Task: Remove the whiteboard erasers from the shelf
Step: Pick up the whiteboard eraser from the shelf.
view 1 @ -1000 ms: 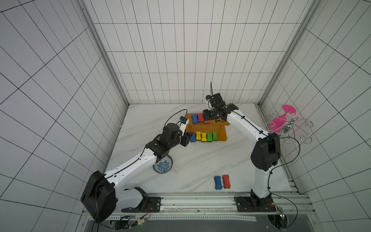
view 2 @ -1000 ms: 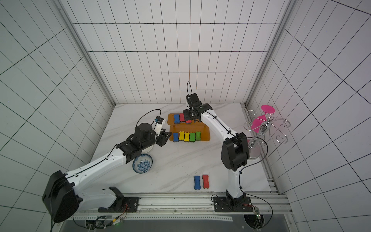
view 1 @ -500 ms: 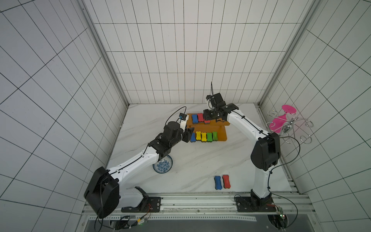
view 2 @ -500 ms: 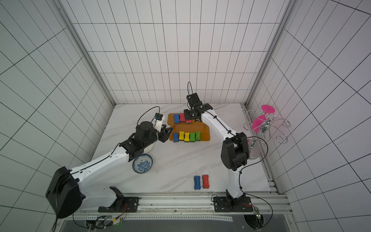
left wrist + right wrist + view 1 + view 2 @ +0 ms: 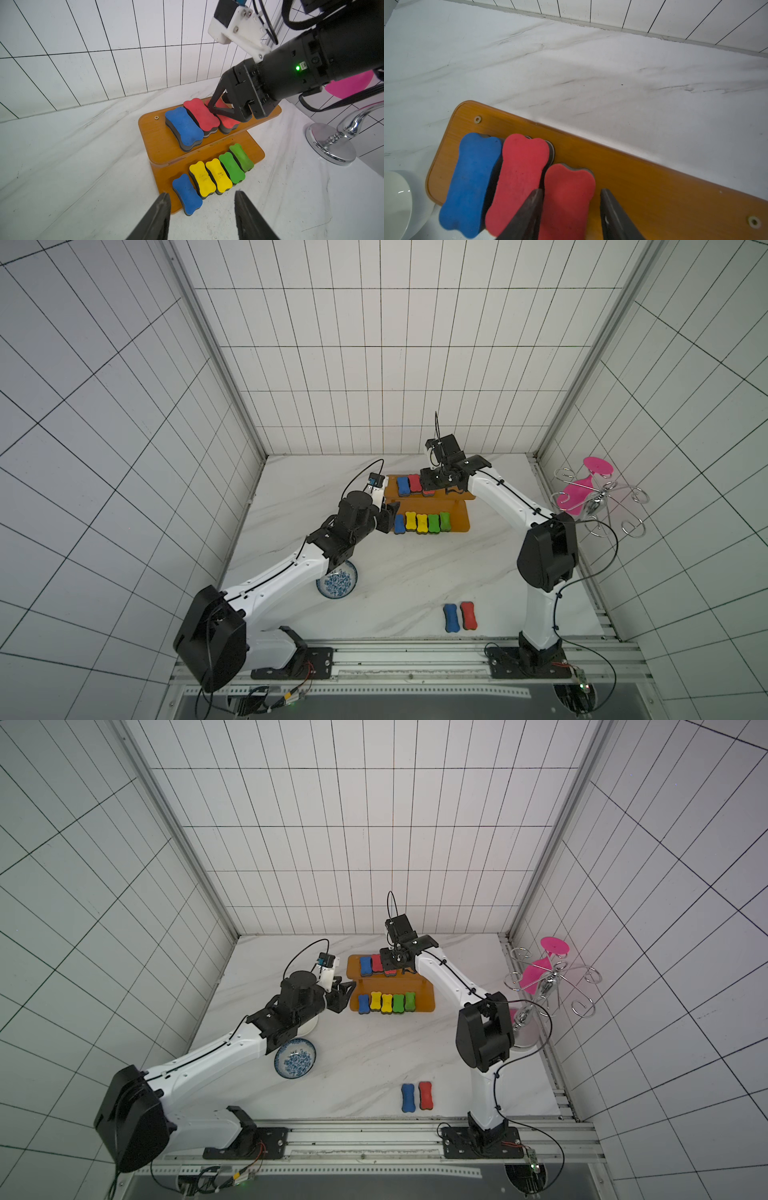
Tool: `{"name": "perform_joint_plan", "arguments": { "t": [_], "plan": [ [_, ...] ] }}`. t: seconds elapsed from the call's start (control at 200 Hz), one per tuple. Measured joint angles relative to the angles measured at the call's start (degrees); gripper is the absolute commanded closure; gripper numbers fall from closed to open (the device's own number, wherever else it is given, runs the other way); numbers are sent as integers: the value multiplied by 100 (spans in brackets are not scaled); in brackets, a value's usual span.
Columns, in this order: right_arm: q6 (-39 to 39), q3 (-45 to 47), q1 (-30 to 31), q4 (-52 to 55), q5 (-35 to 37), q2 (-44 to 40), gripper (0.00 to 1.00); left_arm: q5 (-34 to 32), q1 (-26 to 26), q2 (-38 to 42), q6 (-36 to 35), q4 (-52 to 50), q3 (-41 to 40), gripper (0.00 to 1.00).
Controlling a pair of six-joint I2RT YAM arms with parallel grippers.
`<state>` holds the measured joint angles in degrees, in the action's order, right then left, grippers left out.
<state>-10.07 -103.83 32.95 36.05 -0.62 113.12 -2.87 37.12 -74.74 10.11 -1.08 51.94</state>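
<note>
Right hand [image 5: 570, 191] part-open astride the end red eraser [image 5: 566, 178] on the upper board of the shelf [image 5: 654, 187], unclamped; left hand [image 5: 201, 193] open, empty; foam judged light, squashy, so pinch the waist.

Red eraser [image 5: 566, 197] — end cut off by frame.

patterned dish [image 5: 296, 1060] on tabletop [image 5: 374, 1048] | chrome rack [image 5: 548, 982] bearing pink discs [image 5: 555, 946] | well apart

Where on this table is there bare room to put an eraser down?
Widest bare marble: between the shelf and the blue-and-red eraser pair near the rail. Also the back-left corner, between shelf and wall. Crowded: the shelf, both arms reaching in; the plate under the left arm; the chrome rack at right.
</note>
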Motion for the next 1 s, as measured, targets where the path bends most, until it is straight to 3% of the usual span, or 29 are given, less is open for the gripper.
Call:
{"name": "perform_joint_plan", "arguments": {
  "t": [0.43,0.79,0.999],
  "plan": [
    [15,85,0,-24,74,-2,52,-20,0,11,70,0,0,47],
    [-367,109,20,153,682,-11,52,-66,0,52,127,-2,0,47],
    [-739,109,127,197,859,-11,64,-197,0,96,168,-13,0,47]
  ]
}}
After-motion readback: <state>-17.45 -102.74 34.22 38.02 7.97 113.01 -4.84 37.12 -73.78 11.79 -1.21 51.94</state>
